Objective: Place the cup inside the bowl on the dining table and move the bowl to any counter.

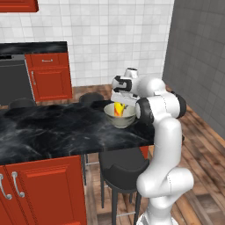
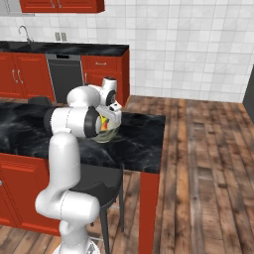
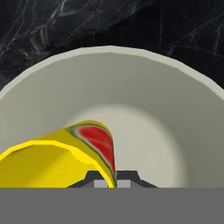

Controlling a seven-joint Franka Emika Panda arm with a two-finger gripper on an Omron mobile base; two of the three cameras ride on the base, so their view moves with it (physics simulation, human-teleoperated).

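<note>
The gripper [image 3: 113,179] is pinched tight on the rim of the yellow cup [image 3: 57,159], its two dark tips clamping the wall beside the watermelon-slice mark. The cup hangs tilted over the hollow of the pale grey-green bowl [image 3: 175,100], dipping partly below the bowl's rim. The bowl sits on the dining table [image 1: 52,132], near the table's end, with a dark stool [image 1: 123,169] tucked just under that edge.

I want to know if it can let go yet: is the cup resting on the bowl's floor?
Cannot tell. In the hand view the cup, pinched by its wall in the fingers, hangs tilted over the bowl, but no contact or gap with the floor shows plainly.
</note>
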